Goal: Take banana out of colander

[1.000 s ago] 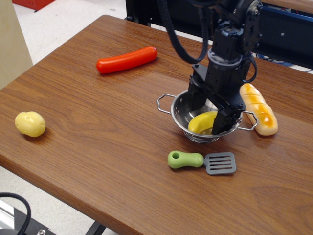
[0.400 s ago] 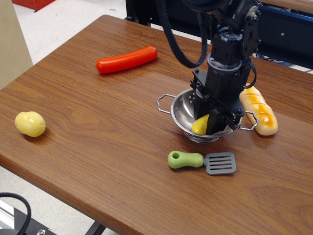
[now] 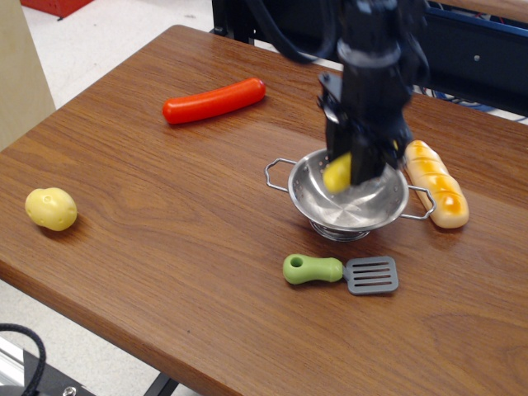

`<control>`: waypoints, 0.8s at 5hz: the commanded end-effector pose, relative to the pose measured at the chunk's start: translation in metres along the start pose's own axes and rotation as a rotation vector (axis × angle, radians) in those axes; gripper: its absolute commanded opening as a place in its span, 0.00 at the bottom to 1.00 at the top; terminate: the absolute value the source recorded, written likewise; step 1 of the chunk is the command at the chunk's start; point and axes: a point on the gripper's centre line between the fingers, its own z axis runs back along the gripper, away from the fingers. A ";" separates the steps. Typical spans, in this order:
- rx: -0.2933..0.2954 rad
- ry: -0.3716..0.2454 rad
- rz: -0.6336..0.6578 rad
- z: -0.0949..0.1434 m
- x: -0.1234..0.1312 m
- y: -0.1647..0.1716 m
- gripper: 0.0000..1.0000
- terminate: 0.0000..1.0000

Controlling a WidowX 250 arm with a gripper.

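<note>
Gripper [image 3: 353, 169] pinches smooth banana [image 3: 337, 173] above perforated colander [image 3: 351, 205]

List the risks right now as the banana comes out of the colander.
The gripper shows only one end of the banana, so it might slip back into the colander. The frame is blurred, so grip quality is unclear. The bread loaf lies against the colander's far handle; a sideways swing could knock it.

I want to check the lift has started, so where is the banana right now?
The banana is clamped in the gripper, raised above the bowl of the colander, right of centre on the table, left of the bread loaf.
</note>
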 end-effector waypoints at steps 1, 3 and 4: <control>0.072 -0.075 0.044 0.036 -0.025 0.048 0.00 0.00; 0.118 -0.022 0.079 0.023 -0.088 0.121 0.00 0.00; 0.138 -0.030 0.071 0.013 -0.098 0.139 0.00 0.00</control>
